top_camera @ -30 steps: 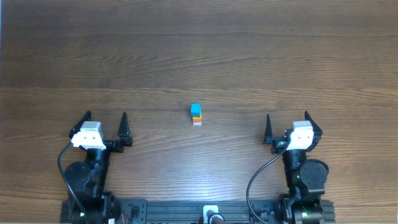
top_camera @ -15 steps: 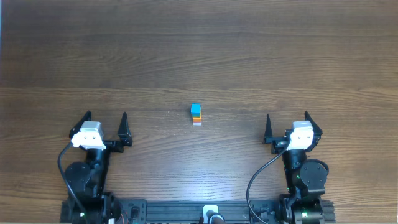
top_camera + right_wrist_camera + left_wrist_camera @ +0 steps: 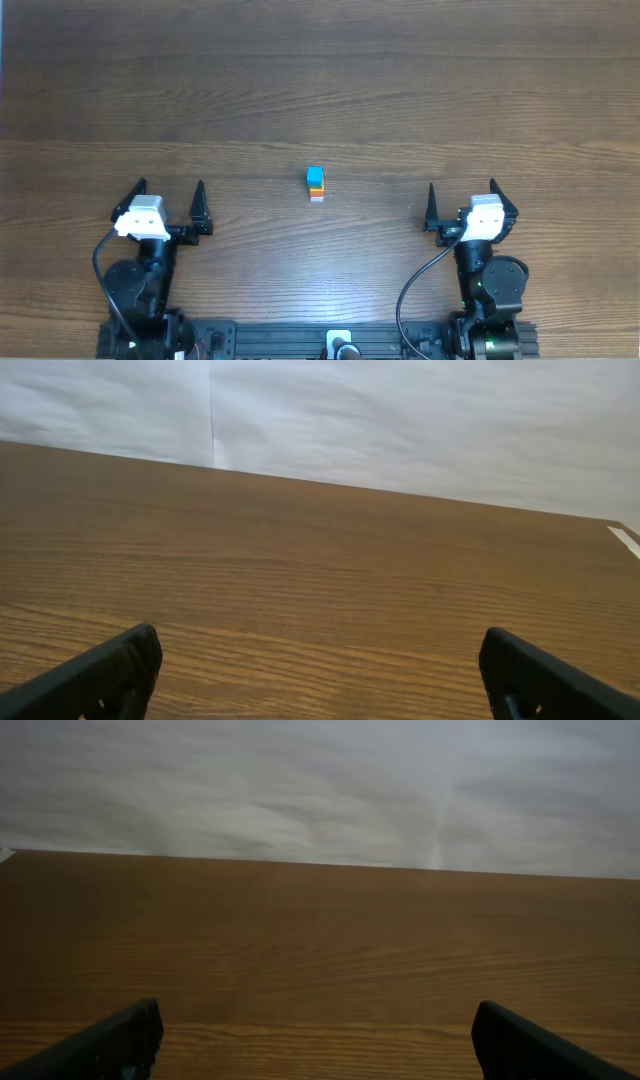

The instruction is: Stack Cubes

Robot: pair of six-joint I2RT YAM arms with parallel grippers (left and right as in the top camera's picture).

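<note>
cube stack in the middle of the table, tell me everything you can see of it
The cube stack is an upright column of four: a blue cube on top, an orange cube under it, then a pinkish one and a pale whitish cube at the base, resting on the wooden table. They look like plain solid blocks, roughly aligned. It stands near the table's middle; the left gripper and right gripper, both open, sit well apart from it.

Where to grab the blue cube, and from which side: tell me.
Probably by two opposite side faces, coming straight down from above. The blue cube sits topmost, on the orange cube, so its flat sides stand free, and a sideways approach could knock it off.
</note>
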